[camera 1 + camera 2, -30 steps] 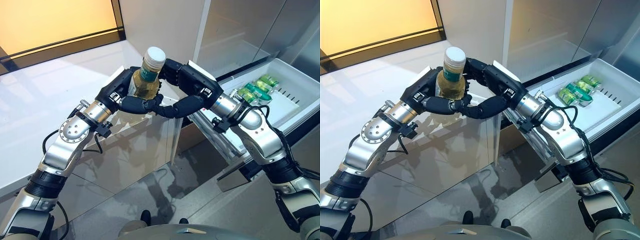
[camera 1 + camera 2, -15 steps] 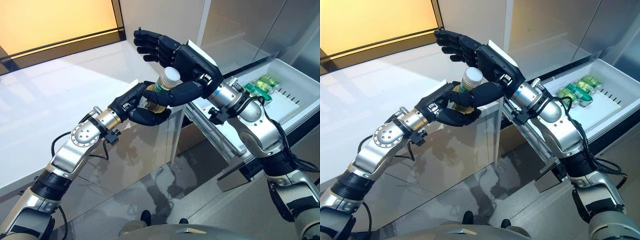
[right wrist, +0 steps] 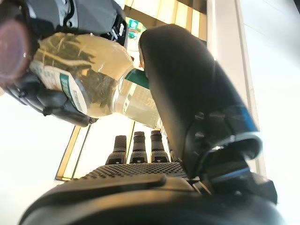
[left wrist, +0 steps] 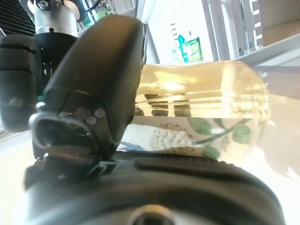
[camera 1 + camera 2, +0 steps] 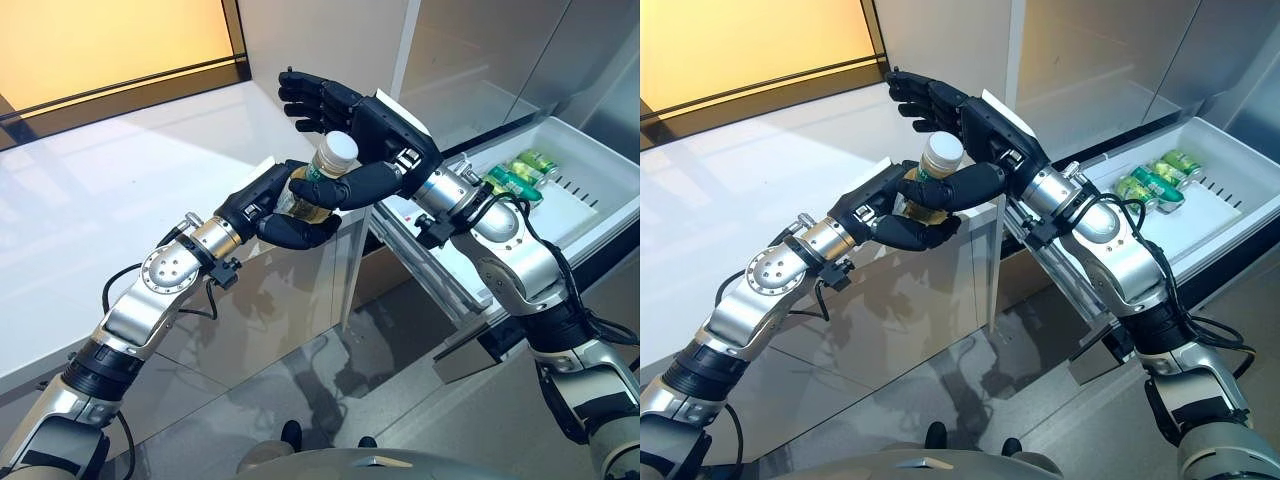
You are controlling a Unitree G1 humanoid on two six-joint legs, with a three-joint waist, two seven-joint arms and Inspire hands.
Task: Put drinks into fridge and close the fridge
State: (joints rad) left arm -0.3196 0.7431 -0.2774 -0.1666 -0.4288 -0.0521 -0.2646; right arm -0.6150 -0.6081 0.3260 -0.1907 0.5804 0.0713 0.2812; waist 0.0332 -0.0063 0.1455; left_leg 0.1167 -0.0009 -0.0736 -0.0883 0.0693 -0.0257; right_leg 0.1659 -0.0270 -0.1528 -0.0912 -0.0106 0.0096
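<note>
The left hand (image 5: 262, 203) is clamped round the body of the bottle (image 5: 318, 180), held in the air over the white counter (image 5: 90, 190), its long axis tilted with the cap toward the right hand (image 5: 372, 135). That hand is spread, fingers straight above the cap and thumb against the neck. The open fridge drawer (image 5: 590, 205), just right of both hands, holds green drinks (image 5: 515, 178)

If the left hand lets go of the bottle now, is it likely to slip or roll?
Probably it would drop: only the left hand curls round the bottle, while the right hand has straight fingers. Its smooth, clear, round body looks slippery and apt to roll. It seems nearly full of liquid, so rather heavy.
</note>
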